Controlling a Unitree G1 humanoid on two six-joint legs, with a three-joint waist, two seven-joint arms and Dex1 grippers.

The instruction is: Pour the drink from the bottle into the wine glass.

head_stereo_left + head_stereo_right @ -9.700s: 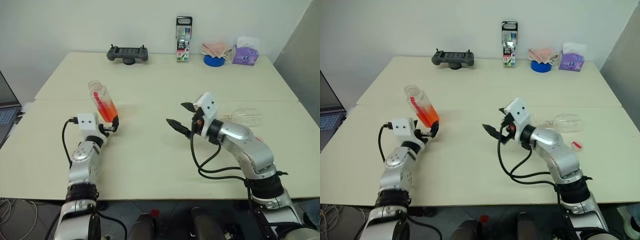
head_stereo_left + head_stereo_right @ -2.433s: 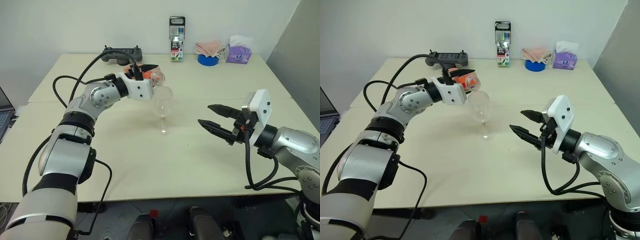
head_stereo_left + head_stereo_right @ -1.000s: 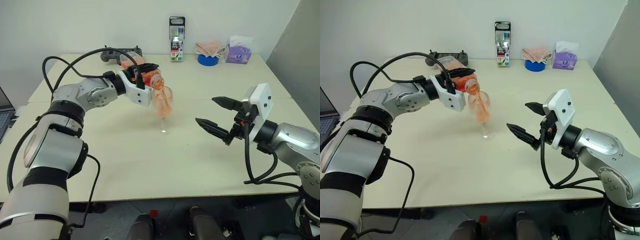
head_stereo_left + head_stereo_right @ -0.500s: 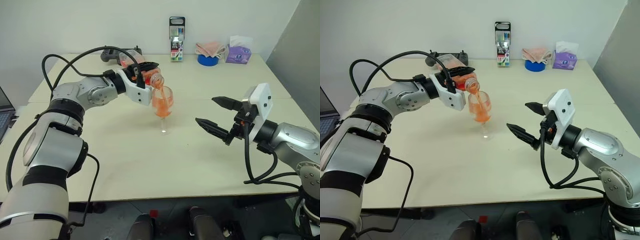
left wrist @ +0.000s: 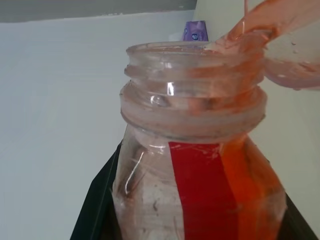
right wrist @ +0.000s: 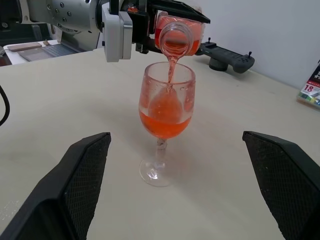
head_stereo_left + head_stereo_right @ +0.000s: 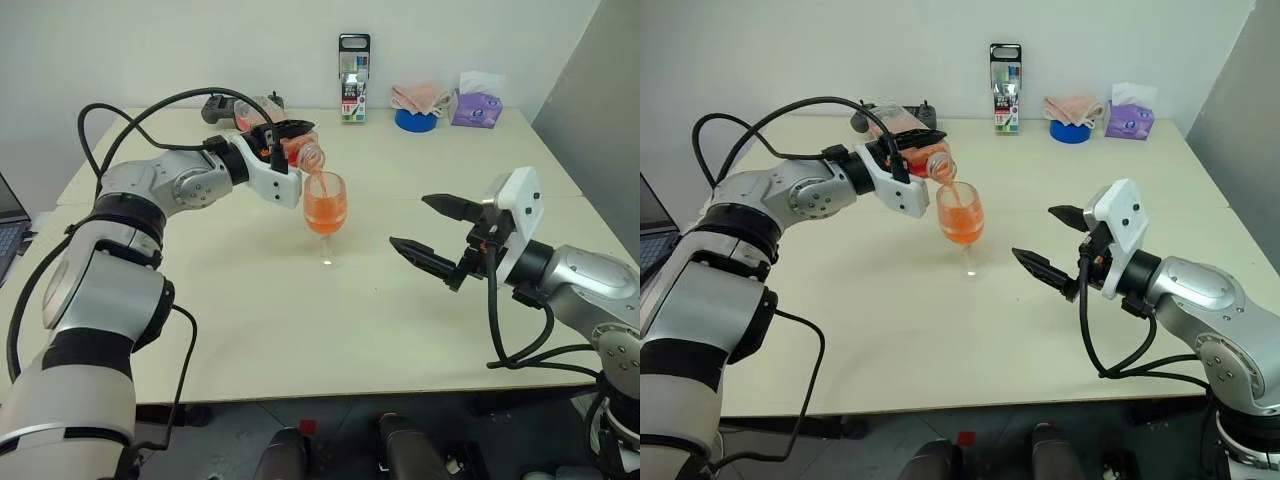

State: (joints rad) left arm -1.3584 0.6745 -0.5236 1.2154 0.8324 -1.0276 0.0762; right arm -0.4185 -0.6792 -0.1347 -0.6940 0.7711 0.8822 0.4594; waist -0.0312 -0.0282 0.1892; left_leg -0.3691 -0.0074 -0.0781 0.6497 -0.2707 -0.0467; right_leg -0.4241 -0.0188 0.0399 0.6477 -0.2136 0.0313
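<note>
Bottle [image 7: 283,141] tipped over wine glass [image 7: 325,208], left pincer [image 7: 290,140] clamping | right pincer [image 7: 432,234] wide | markers [image 7: 353,64] probably, behind

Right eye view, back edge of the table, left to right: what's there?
Game controller → marker pack → pink cloth on a blue bowl → purple tissue pack.

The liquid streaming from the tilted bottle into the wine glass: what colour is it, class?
Translucent bright orange liquid, clearest in the right wrist view.
</note>
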